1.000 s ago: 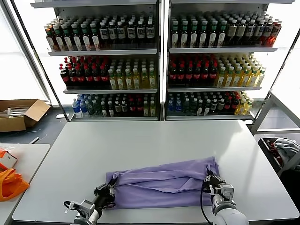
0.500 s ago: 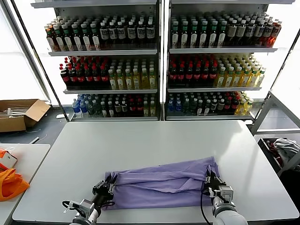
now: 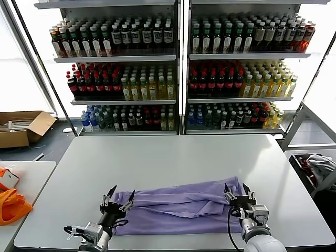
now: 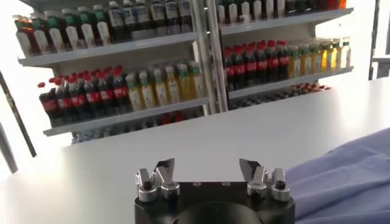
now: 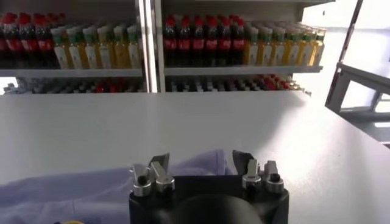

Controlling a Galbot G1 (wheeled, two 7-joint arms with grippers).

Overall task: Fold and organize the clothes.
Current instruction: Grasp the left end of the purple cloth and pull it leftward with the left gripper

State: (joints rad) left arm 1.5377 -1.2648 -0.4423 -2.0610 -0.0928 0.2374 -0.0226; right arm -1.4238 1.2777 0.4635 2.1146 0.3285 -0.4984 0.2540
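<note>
A lavender T-shirt lies folded into a long band across the near part of the white table. My left gripper is open and empty, raised just above the band's left end. My right gripper is open and empty, raised just above the band's right end. The shirt also shows in the left wrist view beside the left gripper, and in the right wrist view behind the right gripper.
Shelves of drink bottles stand behind the table. A side table at the left carries a bright orange fabric item. A cardboard box sits on the floor at the left. A metal rack stands at the right.
Both grippers have let go of the shirt's ends, opened and lifted slightly. The shirt has settled flat as a folded band.
</note>
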